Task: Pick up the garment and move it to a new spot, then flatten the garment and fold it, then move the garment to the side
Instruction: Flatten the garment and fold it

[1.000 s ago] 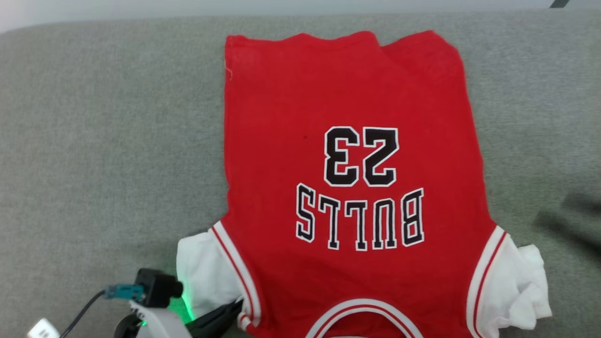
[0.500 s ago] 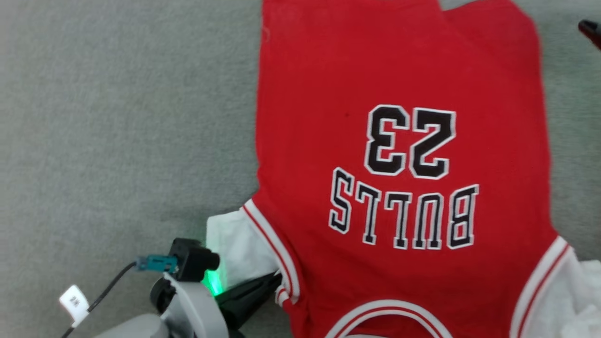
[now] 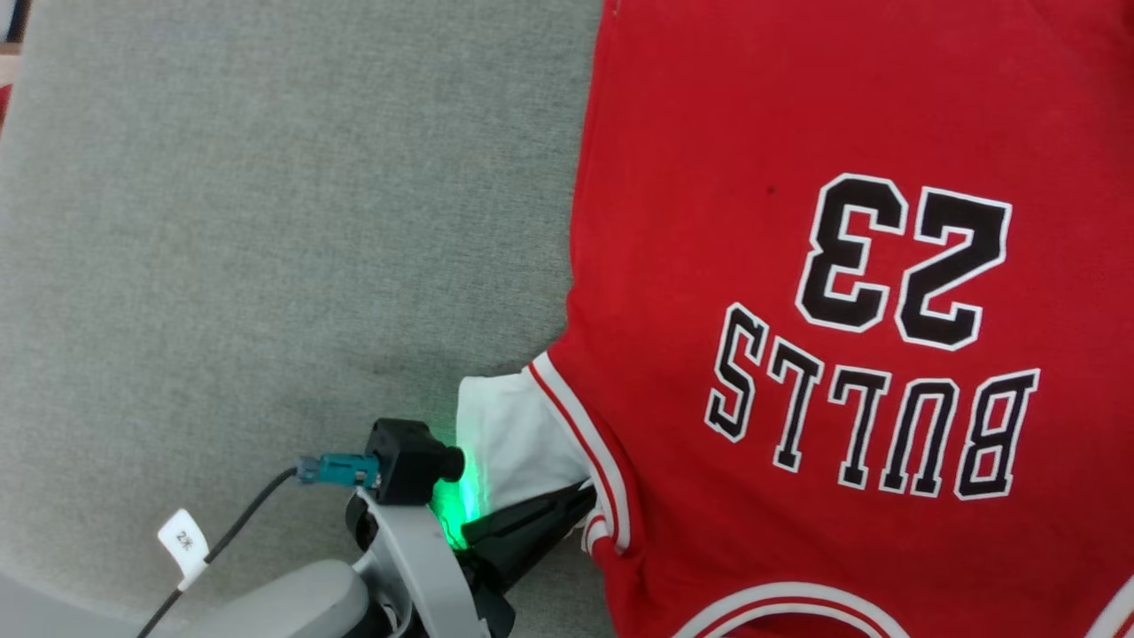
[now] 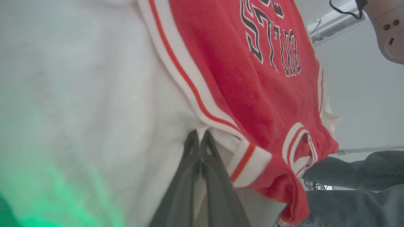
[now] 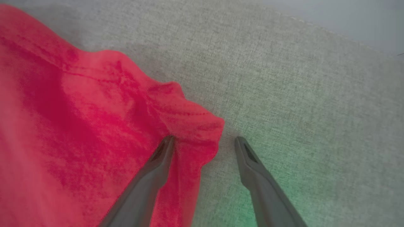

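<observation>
The garment (image 3: pixel 753 266), red with upside-down "BULLS" and "23" lettering, lies spread on the grey fabric surface (image 3: pixel 266 266) at the right of the head view. My left gripper (image 3: pixel 580 501) reaches in from the bottom edge and is shut on the garment where the white sleeve (image 3: pixel 514 434) meets the striped trim. In the left wrist view the two fingers (image 4: pixel 199 138) press together on that seam of the garment (image 4: pixel 236 78). My right gripper (image 5: pixel 204 138) stands open astride a red hem corner of the garment (image 5: pixel 79 126), one finger over the cloth, the other over the grey surface (image 5: pixel 300 94).
Bare grey surface stretches left of the garment in the head view. The left wrist view shows a pale robot arm part (image 4: pixel 388 31) at the upper right and dark grey trouser-like cloth (image 4: pixel 353 176) at the lower right.
The head camera has moved, so the garment now sits larger and further right in the picture. My left gripper stays shut at the same sleeve seam.
</observation>
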Available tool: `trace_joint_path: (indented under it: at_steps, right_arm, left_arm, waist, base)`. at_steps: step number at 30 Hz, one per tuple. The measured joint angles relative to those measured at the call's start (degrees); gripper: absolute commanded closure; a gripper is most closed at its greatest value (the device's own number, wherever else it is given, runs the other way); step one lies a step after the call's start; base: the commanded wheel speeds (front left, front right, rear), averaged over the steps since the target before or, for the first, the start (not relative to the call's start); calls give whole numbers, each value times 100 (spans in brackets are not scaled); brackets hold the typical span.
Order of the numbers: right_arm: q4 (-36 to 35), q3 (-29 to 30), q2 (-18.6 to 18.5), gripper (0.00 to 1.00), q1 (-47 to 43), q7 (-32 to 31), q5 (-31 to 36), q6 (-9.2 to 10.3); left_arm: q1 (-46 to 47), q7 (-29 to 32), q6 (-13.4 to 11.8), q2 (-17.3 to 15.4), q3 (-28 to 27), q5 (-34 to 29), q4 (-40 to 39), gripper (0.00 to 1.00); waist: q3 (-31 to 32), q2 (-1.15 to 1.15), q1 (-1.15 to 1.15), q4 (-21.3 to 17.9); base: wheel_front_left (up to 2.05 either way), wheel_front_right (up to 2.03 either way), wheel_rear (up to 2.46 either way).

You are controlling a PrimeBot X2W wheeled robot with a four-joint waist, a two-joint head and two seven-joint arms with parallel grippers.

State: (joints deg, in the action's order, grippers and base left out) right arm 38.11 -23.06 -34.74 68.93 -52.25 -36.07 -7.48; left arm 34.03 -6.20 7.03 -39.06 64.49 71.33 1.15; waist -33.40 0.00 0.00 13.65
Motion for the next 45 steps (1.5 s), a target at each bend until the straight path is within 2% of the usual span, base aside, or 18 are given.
trace_joint_path:
  at_steps: [1, 2, 3, 4, 9, 14, 18, 23, 27, 31, 35, 39, 45]
  right_arm:
    - [11, -44, -26, 0, 31, -36, -9, 1]
    - [26, -83, -48, 33, 48, -45, -16, 2]
    - [52, -98, -63, 80, 76, -46, -58, 3]
    - [79, -102, -66, 100, 94, -35, -96, 2]
    - [254, -127, 52, 100, 75, 289, -248, 1]
    - [129, -140, 30, 100, -334, 532, -764, 1]
    - [-452, -356, -344, 100, -965, 536, -1196, 0]
    - [-1564, -544, -1039, 100, -2066, 469, -1771, -1]
    - [-2476, -477, -1508, 100, -3203, 410, -2284, -2]
    - [-3223, -242, -1853, 100, -4437, 515, -2521, -1]
    - [-3898, -120, -1893, 100, -5654, 536, -2586, -1]
    - [-4433, -116, -1726, 100, -6625, 400, -2559, -1]
    - [-4711, -165, -1243, 100, -7191, 283, -2198, -1]
  left_arm:
    - [3, -22, 4, 27, -5, 4, 18, 100]
    - [3, -55, 10, 56, -18, 26, 37, 100]
    - [3, -83, 22, 74, -27, 44, 52, 100]
    - [3, -111, 53, 82, -35, 68, 73, 100]
    - [-35, -336, 85, 125, -105, 182, 185, 100]
    - [-200, -528, 98, 93, -183, 326, 336, 100]
    - [-417, -670, 53, -147, -320, 386, 488, 100]
    - [-777, -755, -90, -397, -431, 469, 494, 100]
    - [-998, -802, -215, -565, -537, 514, 409, 100]
    - [-1113, -837, -341, -675, -665, 520, 288, 100]
    - [-1119, -845, -369, -738, -755, 474, 215, 100]
    - [-1117, -848, -376, -757, -814, 470, 224, 100]
    - [-1054, -844, -342, -648, -823, 396, 389, 100]
  waist:
    - [-22, 0, 0, 29]
    - [-38, 0, 0, 55]
    - [-47, 0, 0, 71]
    - [-45, 0, 0, 78]
    - [73, 0, 0, 46]
    - [370, 0, 0, -52]
    - [682, 0, 0, -168]
    - [1105, 0, 0, -355]
    - [1412, 0, 0, -538]
    - [1638, 0, 0, -762]
    - [1797, 0, 0, -971]
    - [1887, 0, 0, -1157]
    - [1923, 0, 0, -1325]
  base:
    - [0, 0, 0]
    - [0, 0, 0]
    - [0, 0, 0]
    - [0, 0, 0]
    - [0, 0, 0]
    - [0, 0, 0]
    - [0, 0, 0]
    - [0, 0, 0]
    - [0, 0, 0]
    - [0, 0, 0]
    - [0, 0, 0]
    - [0, 0, 0]
    - [0, 0, 0]
